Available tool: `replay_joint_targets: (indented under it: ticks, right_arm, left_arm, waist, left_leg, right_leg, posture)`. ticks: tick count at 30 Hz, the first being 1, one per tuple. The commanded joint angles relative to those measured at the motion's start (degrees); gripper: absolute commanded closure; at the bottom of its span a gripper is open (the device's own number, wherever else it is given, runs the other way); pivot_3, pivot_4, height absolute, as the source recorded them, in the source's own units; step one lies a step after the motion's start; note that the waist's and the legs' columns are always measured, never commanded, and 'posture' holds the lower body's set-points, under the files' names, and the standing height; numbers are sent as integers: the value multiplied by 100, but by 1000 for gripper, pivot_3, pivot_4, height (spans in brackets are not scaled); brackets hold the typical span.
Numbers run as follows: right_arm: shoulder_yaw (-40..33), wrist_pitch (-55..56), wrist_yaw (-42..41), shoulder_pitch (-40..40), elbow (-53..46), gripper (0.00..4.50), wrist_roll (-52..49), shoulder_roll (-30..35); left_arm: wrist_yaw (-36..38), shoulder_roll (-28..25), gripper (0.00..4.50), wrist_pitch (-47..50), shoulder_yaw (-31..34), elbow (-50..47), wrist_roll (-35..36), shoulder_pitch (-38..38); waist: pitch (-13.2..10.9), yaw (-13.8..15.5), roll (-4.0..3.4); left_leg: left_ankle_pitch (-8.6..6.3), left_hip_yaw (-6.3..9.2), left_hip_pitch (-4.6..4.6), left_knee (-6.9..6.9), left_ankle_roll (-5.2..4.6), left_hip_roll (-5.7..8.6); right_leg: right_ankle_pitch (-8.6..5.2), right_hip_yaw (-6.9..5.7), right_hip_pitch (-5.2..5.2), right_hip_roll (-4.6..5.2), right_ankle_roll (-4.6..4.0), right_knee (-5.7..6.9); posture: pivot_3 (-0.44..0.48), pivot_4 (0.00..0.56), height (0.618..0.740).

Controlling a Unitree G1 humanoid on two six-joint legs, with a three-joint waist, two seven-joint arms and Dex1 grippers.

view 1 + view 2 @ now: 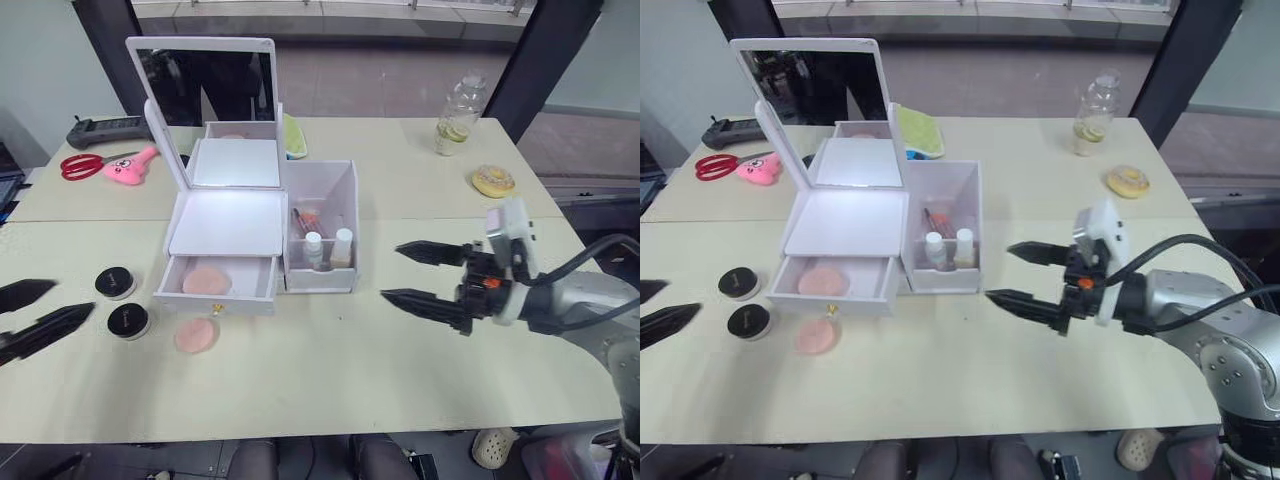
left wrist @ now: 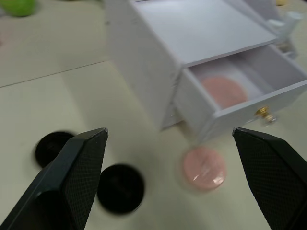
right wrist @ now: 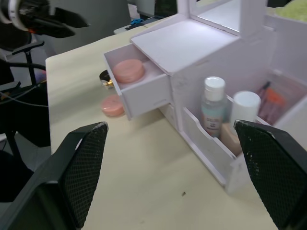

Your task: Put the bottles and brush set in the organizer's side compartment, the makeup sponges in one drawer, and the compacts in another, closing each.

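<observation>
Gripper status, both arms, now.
Left gripper: open, holding nothing, near the compacts.
Right gripper: open, holding nothing, beside the organizer.

Left hand (image 2: 172, 177) fingers spread wide over the table (image 2: 57, 100). Organizer (image 2: 192, 43) drawer (image 2: 249, 91) open, one makeup sponge (image 2: 223, 91) inside, another (image 2: 205, 167) on table just in front. Two compacts (image 2: 120, 188) on table just beyond fingertips.

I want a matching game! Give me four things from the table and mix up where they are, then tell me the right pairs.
Things:
1. bottles
2. one makeup sponge
3. other makeup sponge
4. compacts

Places:
A. on the table, in front of the open drawer
B. inside the open drawer
C. standing in the side compartment
D. on the table, left of the organizer

Pairs: 1-C, 2-B, 3-A, 4-D
</observation>
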State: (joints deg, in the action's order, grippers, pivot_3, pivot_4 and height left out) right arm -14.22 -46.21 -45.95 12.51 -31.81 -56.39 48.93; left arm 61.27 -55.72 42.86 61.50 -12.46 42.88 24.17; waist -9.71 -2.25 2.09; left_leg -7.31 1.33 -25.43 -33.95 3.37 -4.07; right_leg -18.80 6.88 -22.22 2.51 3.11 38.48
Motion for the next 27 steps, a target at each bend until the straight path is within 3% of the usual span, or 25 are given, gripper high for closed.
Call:
replay_joint_targets:
  ticks: [1, 5, 8, 16, 21, 27]
  right_arm:
    - [-441, 561, -566, -587, 259, 0, 419, 128]
    - [-1369, 819, -1302, -1782, 1111, 0, 588, 214]
    - [-1907, 1035, -1619, -2166, 1837, 0, 724, 220]
    - [-2002, 1379, -1749, -2224, 2005, 0, 1072, 182]
    - [-1583, 1195, -1596, -1992, 1460, 0, 994, 120]
    - [-624, 679, -1062, -868, 392, 0, 383, -52]
  left_arm:
    - [164, 56, 29, -580, 436, 754, -422, 168]
    - [243, 15, 29, -1904, 525, 2572, -1259, 484]
    - [144, -33, 29, -2683, 498, 3597, -1584, 508]
    - [113, -91, 29, -2968, 503, 3988, -1441, 301]
    - [335, 29, 29, -2730, 292, 3374, -1399, 468]
    - [-130, 1028, 29, -1618, -352, 467, -595, 695]
  waist:
    - [2, 25, 4]
    - [6, 17, 9]
    - [9, -25, 14]
    - [28, -39, 40]
    - [29, -39, 40]
    - [31, -40, 36]
  left_leg:
    - [0, 0, 6, 0, 1, 1]
    - [-1, -4, 7, 1, 1, 1]
    - [-1, -5, 7, 4, 1, 2]
    - [-17, -11, 13, 8, 26, -8]
    - [-15, -12, 13, 13, 23, -9]
    - [-15, -20, 13, 10, 23, -11]
  right_leg:
    - [-16, -1, 6, 3, -26, -6]
    - [-16, 1, 12, 6, -29, -18]
    - [-15, 1, 14, 7, -28, -28]
    - [-12, -2, 13, 6, -32, -28]
    - [4, -2, 11, 4, -3, -26]
    - [11, 6, 24, 6, 4, -26]
  posture:
    - [0, 150, 740]
    - [0, 150, 740]
    - [0, 150, 740]
    - [0, 150, 740]
    - [0, 150, 740]
    - [0, 150, 740]
